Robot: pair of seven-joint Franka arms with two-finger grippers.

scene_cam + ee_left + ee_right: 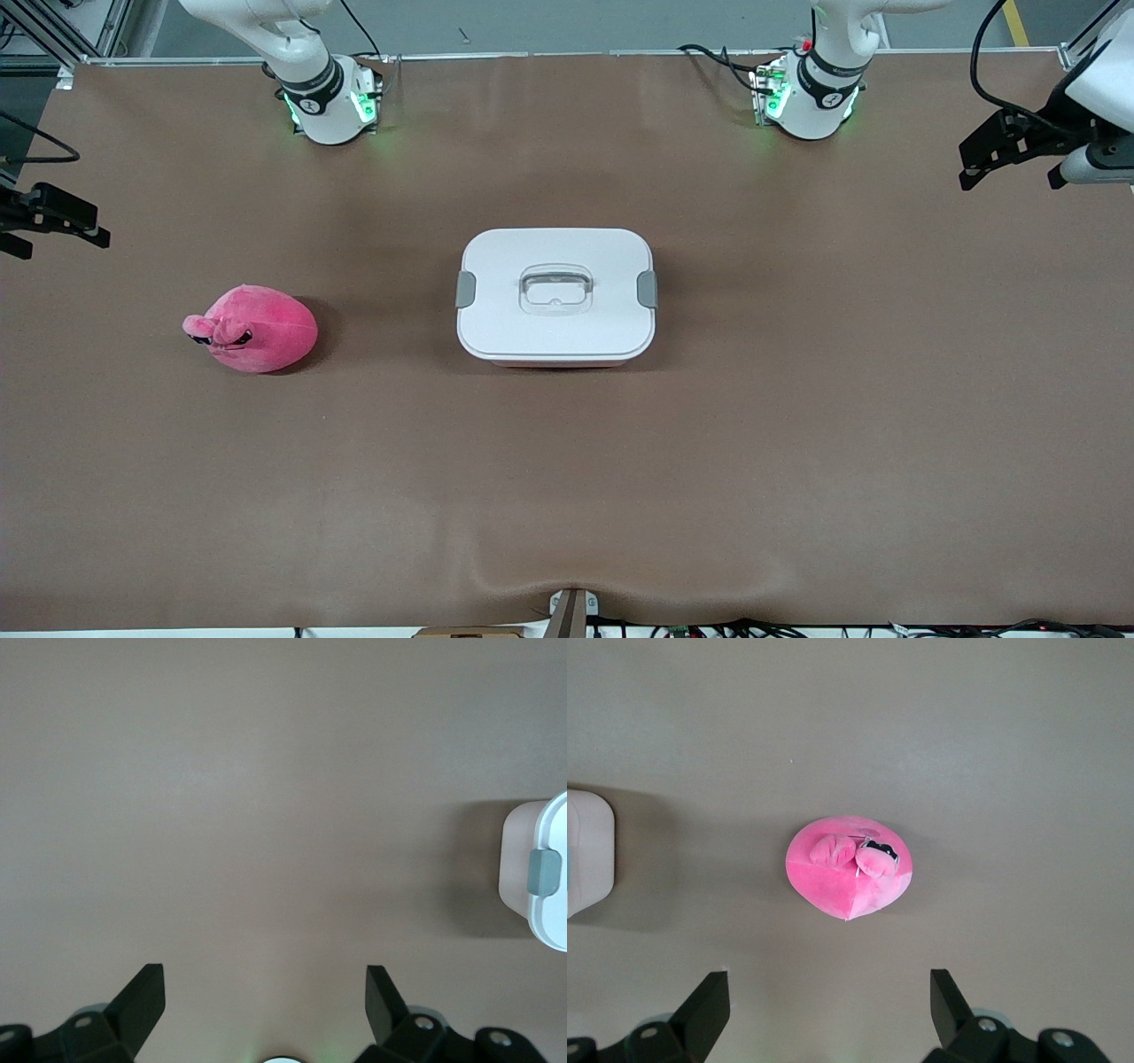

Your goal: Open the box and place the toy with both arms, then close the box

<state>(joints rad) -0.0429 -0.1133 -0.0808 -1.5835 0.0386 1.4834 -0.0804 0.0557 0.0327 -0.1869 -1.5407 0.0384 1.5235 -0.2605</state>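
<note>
The box [555,297] stands mid-table, pale pink, with its white lid on and a grey clip at each end. The clear recessed handle [555,290] is in the lid's middle. The toy [254,328], a hot-pink plush, lies on the table toward the right arm's end, apart from the box. My left gripper [1010,173] is open and empty over bare table at the left arm's end; its wrist view [266,979] shows one end of the box [540,873]. My right gripper [58,235] is open and empty; its wrist view [830,983] shows the toy [849,870] and a box corner [586,850].
The brown table mat [797,425] spreads wide around the box and toy. The two arm bases [332,102] [811,97], lit green, stand along the table edge farthest from the front camera. A small bracket [571,611] sits at the nearest edge.
</note>
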